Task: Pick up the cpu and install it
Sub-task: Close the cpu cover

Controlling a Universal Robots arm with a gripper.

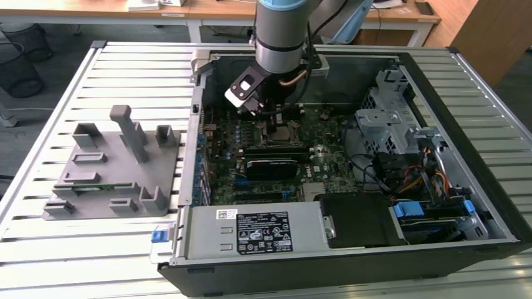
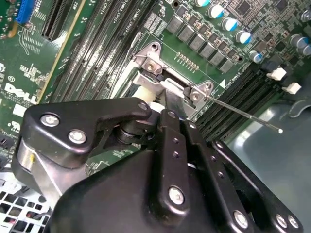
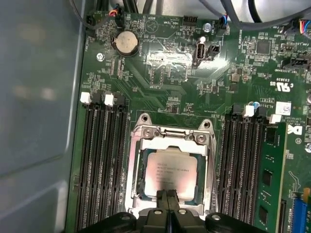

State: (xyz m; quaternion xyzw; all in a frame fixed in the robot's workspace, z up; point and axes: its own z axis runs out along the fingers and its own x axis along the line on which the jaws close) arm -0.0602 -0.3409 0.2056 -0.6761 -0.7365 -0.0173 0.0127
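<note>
The tower's near wall (image 1: 332,277) is in view down to its bottom edge, so we start there. The power supply (image 1: 253,232) lies along it, with a black rectangular block (image 1: 270,167) just beyond on the motherboard (image 1: 332,134). Further in, the gripper covers a small part of the socket in the exterior view.

Over to the first wrist view. The cpu (image 3: 171,171) sits flat inside the socket frame (image 3: 170,135), silver top up, with memory slots (image 3: 102,165) on both sides. The gripper (image 3: 166,194) has its fingertips pressed together, holding nothing, right over the chip's edge. Whether they touch it is hard to tell. In the second wrist view a thin lever rod (image 2: 243,115) juts out past the socket.

The metal drive cage (image 1: 390,118) stands on the exterior view's right, so it's tight in there. Outside there's a slatted metal table (image 1: 133,68), with a grey fixture (image 1: 116,168) on the exterior view's left, right beside the case. Far back stand wooden desks (image 1: 216,9) and a wire basket (image 1: 17,62) on the floor.
</note>
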